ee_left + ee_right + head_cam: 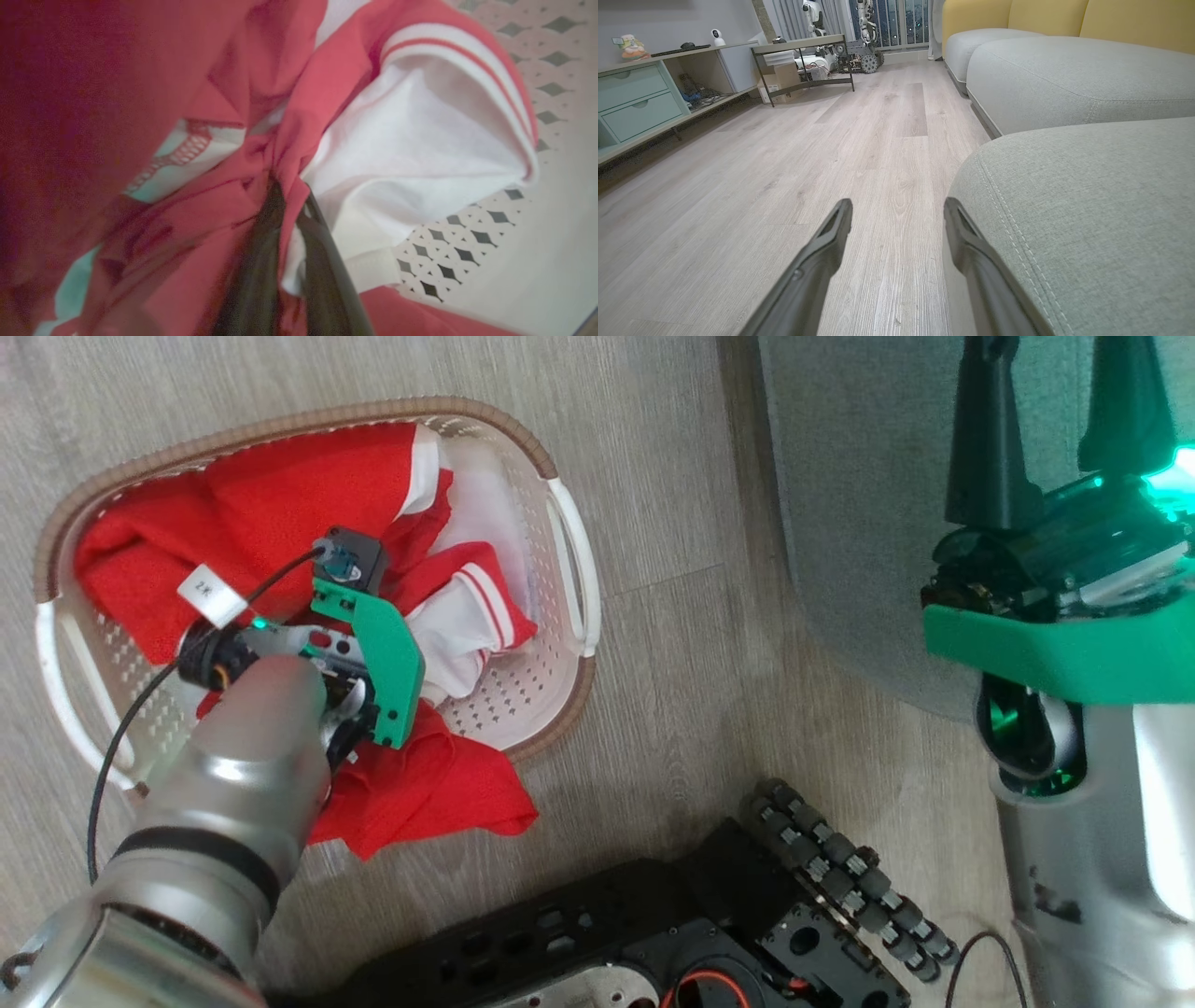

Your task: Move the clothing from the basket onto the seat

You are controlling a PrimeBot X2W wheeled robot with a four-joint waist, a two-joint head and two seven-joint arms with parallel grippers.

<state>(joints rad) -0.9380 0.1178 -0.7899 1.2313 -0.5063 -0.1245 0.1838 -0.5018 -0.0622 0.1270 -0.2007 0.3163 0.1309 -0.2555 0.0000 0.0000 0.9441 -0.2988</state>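
Red clothing [280,495] with white panels and striped trim fills the white basket [571,551] on the floor, and one red fold hangs over its near rim. My left gripper [289,191] reaches down into the pile, its two dark fingers pinched shut on a fold of red fabric beside a white panel [420,154]. In the head view its green-plated wrist [383,653] covers the fingers. My right gripper [1055,392] stands open and holds nothing, over the edge of the grey-green seat [859,523]. The right wrist view has that gripper [897,205] beside the seat's corner [1087,210].
My black base with its roller wheel [840,868] sits just below the basket. Wooden floor [878,140] runs ahead, with more sofa cushions [1064,70] on the right, a low cabinet [640,98] on the left and a metal-legged table [803,46] at the far end.
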